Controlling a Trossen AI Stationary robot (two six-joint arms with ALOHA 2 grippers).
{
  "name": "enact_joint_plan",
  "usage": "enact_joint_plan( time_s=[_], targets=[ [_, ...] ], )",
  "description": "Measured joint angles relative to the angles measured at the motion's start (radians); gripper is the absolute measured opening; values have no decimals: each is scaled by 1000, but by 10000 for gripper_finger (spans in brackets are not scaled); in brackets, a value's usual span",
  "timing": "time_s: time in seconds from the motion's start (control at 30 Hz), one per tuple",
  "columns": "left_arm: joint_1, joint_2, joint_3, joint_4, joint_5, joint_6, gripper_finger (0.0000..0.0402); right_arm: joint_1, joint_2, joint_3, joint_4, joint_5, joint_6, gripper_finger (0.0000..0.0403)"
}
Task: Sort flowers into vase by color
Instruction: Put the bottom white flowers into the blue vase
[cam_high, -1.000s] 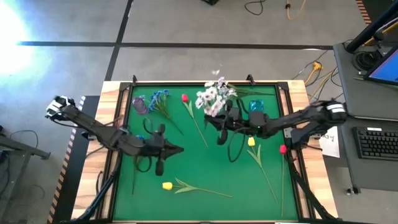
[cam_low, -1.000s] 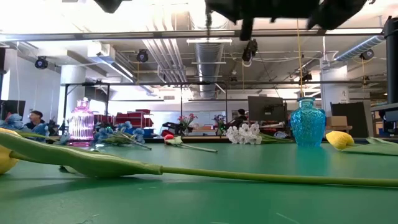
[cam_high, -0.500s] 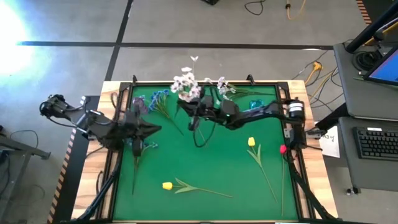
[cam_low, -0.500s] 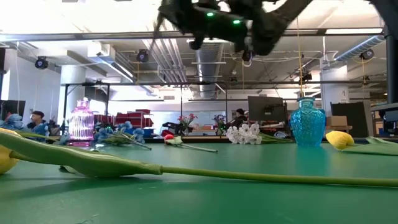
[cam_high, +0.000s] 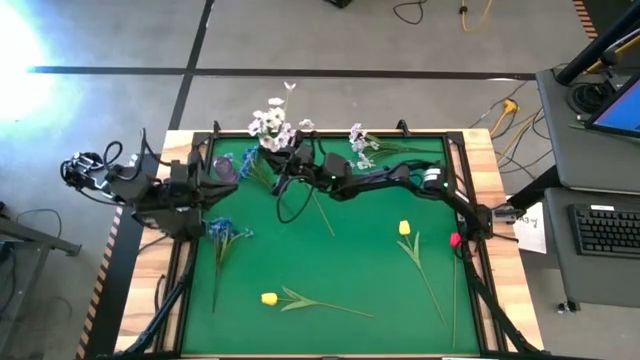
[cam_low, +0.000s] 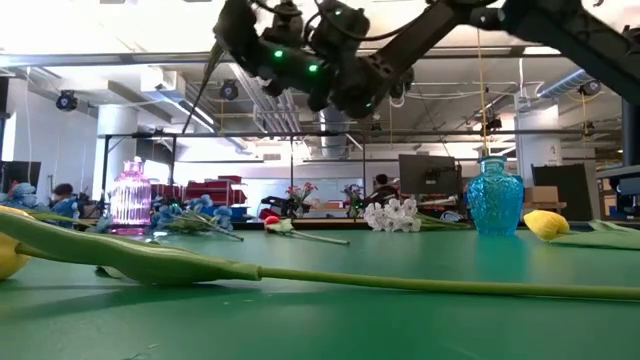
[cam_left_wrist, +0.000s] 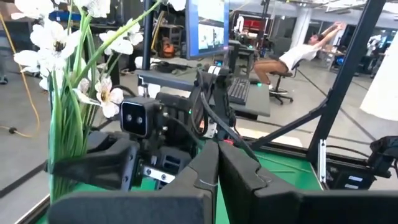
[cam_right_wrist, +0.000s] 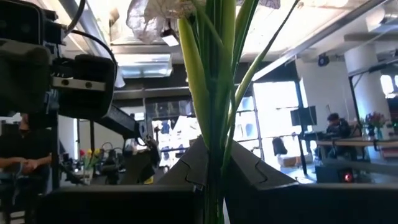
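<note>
My right gripper hangs high over the table's far left part, shut on a spray of white flowers. It stands close to the pink vase. The blue vase stands at the far right. My left gripper is shut with nothing in it, raised at the table's left edge and pointing level at the right gripper. On the green mat lie blue flowers, more blue flowers, two yellow tulips, two red tulips and another white spray. My right gripper pinches the bundle of green stems between its two fingers. The stems rise out from between the fingertips, with the white blossoms above. The spray is lifted clear of the table, roughly upright, and a thin stem end hangs below the gripper.
A black rim frames the mat. The right arm stretches across the far half of the table, a black cable loop hanging under it. Free mat lies in the middle and near left.
My right gripper has carried the white spray from the table's far middle toward its far left, clear of the table, tipping upward. My left gripper, shut, has drawn back from the mat's left middle toward the left edge and risen.
</note>
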Motion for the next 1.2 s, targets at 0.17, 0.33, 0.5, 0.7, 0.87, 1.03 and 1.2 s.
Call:
enact_joint_plan(
  time_s=[0.17,0.33,0.5,0.7,0.87,1.03,1.2],
  targets=[
    [0,-21,-10,-135,-71,-82,0,0,45,74,-55,-65,-11,22],
    [0,-17,-42,-214,-142,-119,0,0,45,134,-191,-76,-65,22],
    [0,-20,-61,-237,-148,-114,24,-5,41,187,-339,-138,-104,22],
    [0,-35,-77,-240,-214,-121,98,-10,30,214,-345,-155,-104,22],
    [0,-45,-57,-234,-236,-122,150,-29,71,276,-259,-154,-93,22],
    [0,-55,-28,-230,-236,-136,170,-40,179,413,-270,-153,-88,22],
    [0,-66,-24,-231,-236,-138,171,-47,258,551,-284,-154,-78,22]
  ],
)
